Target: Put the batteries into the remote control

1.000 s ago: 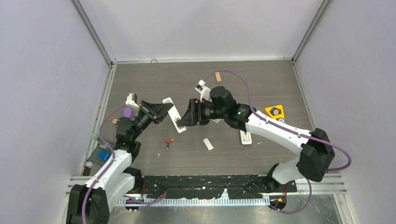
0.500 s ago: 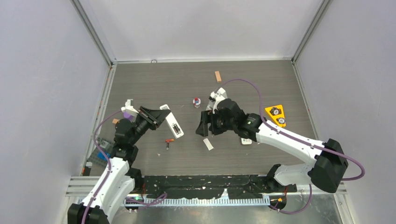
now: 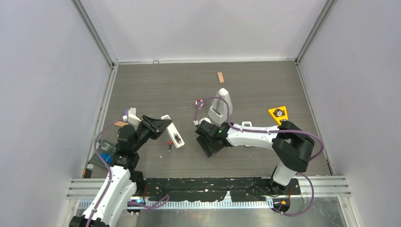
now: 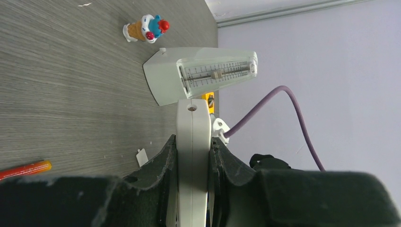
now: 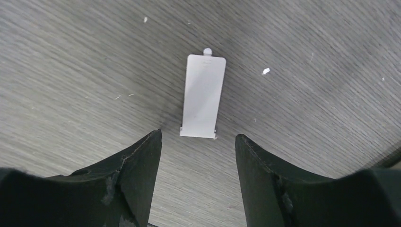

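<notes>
The remote control (image 4: 193, 120) was clamped in the left pincer (image 4: 193, 147) for loading — the right pincer (image 5: 197, 138) was spread over the central cover (image 5: 203, 94).

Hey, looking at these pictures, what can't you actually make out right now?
- Whether the remote has batteries inside: it is too small in the top view, and it sits edge-on in the left hand in the left wrist view.
- The cover: hidden beneath the right hand in the top view; only the right wrist view shows it whole.
- Other batteries: just one battery shows on the table.
</notes>
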Robot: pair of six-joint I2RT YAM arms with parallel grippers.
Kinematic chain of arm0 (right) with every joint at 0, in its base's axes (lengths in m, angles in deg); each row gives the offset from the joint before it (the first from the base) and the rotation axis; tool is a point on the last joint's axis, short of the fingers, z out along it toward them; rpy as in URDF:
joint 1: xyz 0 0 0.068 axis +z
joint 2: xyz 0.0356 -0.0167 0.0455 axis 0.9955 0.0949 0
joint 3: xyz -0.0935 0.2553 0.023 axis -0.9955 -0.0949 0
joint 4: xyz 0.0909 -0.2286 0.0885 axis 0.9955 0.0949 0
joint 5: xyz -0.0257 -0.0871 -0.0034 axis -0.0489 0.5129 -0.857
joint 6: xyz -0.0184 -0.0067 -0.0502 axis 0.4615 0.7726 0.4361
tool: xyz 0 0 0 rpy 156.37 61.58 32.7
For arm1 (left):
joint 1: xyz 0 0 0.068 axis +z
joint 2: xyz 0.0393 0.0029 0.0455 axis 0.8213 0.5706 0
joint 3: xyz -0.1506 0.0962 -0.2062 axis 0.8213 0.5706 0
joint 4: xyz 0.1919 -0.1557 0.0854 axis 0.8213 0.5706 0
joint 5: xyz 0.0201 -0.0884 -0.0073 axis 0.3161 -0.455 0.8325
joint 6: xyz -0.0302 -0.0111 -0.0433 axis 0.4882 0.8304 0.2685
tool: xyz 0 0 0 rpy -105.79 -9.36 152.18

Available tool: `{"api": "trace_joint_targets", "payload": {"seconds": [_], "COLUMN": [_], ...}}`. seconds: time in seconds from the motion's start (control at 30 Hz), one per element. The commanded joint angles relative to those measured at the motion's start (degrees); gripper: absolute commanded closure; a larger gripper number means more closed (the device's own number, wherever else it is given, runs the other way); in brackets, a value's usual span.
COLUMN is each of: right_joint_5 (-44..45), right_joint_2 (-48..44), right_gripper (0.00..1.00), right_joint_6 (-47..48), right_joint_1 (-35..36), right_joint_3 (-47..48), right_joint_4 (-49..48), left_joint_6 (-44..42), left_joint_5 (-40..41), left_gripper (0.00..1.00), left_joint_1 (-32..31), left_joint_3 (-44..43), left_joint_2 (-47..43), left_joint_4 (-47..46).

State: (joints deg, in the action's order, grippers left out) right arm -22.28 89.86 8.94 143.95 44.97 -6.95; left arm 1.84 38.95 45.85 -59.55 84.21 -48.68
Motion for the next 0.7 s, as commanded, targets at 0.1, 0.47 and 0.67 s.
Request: {"api": "trace_joint_targets", "payload": {"seconds": [0.1,0.47,0.67], "right_joint_5": [2.3,-7.3,-11.6], "right_joint_2": [3.0,7.4,8.8], "right_gripper": [0.41,0.52,0.62], "right_joint_6": [1.8,0.1,-0.5], "right_joint_1": [-0.2,-3.1,-4.3], "right_joint_3": [5.4,4.9,3.3], "right_joint_4": [5.0,5.8,4.6], "left_joint_6": [-1.6,-1.6,-1.5], "left_joint_5": [-0.2,-0.9,-1.4], "left_gripper": [1.0,1.0,1.0], "left_joint_1": [0.2,0.2,0.2], "left_joint_3": [-0.6,-0.7,-0.8], "left_joint_2": [-0.6,1.4,2.6], "left_joint_4": [-0.8,-2.9,-4.0]}}
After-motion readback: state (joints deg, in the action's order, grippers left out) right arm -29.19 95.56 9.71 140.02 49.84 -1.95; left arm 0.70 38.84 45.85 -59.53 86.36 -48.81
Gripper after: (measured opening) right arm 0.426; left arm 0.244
